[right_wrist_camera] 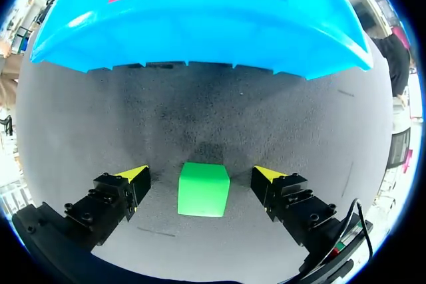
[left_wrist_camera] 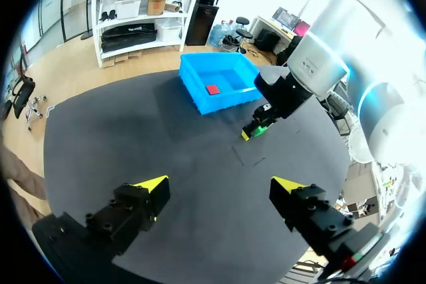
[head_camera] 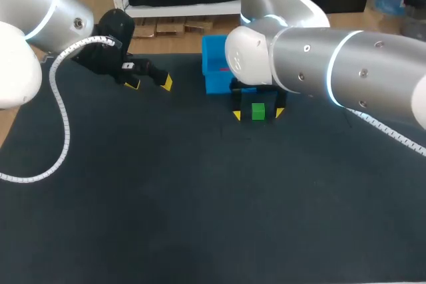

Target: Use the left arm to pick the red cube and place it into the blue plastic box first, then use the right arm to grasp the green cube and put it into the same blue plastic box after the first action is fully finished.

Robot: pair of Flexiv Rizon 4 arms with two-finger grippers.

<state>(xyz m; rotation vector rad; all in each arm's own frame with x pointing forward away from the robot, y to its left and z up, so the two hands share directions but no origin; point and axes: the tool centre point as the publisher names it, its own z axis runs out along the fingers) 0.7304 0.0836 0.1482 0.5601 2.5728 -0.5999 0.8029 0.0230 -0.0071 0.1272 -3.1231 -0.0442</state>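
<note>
The green cube sits on the desk, upper middle of the frame, right between the open right fingers (they don't touch it). The box, red cube inside, is just behind. The left fingers are open and empty.

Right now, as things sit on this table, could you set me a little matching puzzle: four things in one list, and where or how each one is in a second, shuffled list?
Things:
1. red cube
2. green cube
3. left tool
4. blue plastic box

Places or states:
A. on the mat, between the open fingers of the right tool
B. open and empty, above bare mat
C. at the table's far side, holding one cube
D. lying inside the box

Pairs: 1-D, 2-A, 3-B, 4-C.
</note>
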